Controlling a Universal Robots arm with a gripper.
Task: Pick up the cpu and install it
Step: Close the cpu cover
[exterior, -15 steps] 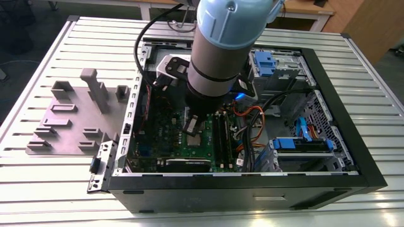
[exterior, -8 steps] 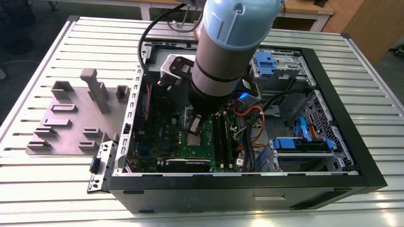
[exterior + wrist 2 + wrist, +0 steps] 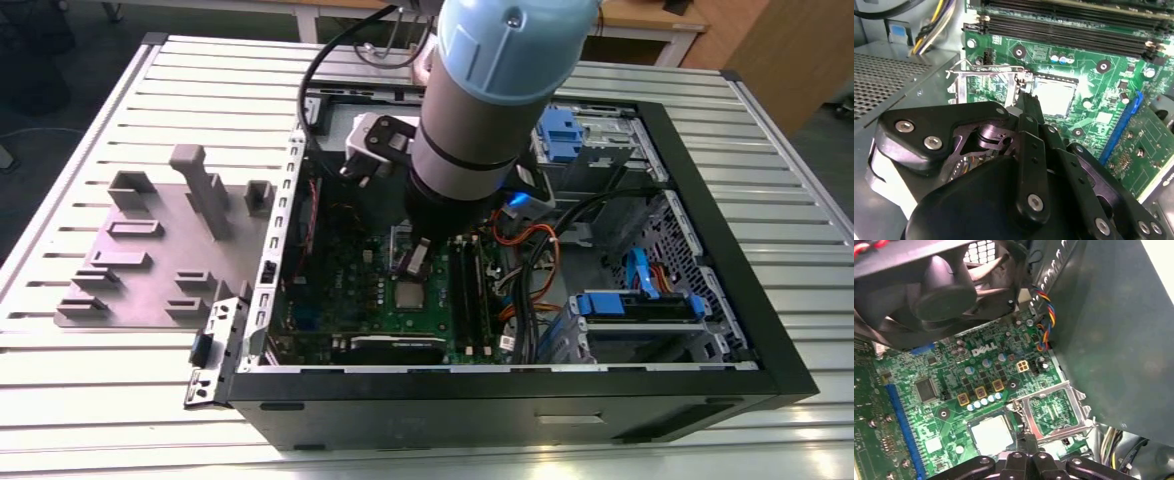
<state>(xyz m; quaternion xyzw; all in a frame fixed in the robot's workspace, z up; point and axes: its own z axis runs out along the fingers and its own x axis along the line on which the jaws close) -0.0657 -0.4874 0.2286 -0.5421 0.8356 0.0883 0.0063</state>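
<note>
Items, from the exterior view's left to its right:

1. Slatted metal table (image 3: 107,400). It carries everything listed.
2. Grey fixture plate (image 3: 134,290) with upright blocks, lying at the left, just beside the case.
3. Open black computer case (image 3: 534,415), lying on its side at the centre. The green motherboard (image 3: 360,300) lies flat in its left half.
4. Robot arm (image 3: 494,90), reaching down from the far side into the case.
5. Gripper (image 3: 416,262). In both wrist views (image 3: 1026,99) (image 3: 1029,440) we see its fingers drawn together to a narrow tip. The tip hangs low between the cpu and the socket frame. We cannot tell whether it touches either.
6. Cpu (image 3: 410,292), seated flat in its socket on the motherboard, silvery top facing up (image 3: 1055,97) (image 3: 990,432). It is square, so we record no long axis. Its edges run parallel to the memory slots (image 3: 470,285). It sits just near of the gripper tip.
7. Socket frame (image 3: 961,86) (image 3: 1081,407), standing open beside the cpu, with green board visible through it.
8. Orange cables (image 3: 514,240), right of the memory slots.
9. Blue drive brackets, one far (image 3: 561,135) and one near right (image 3: 638,305).
10. Black case fan (image 3: 944,285), beyond the motherboard in the first wrist view.
</note>
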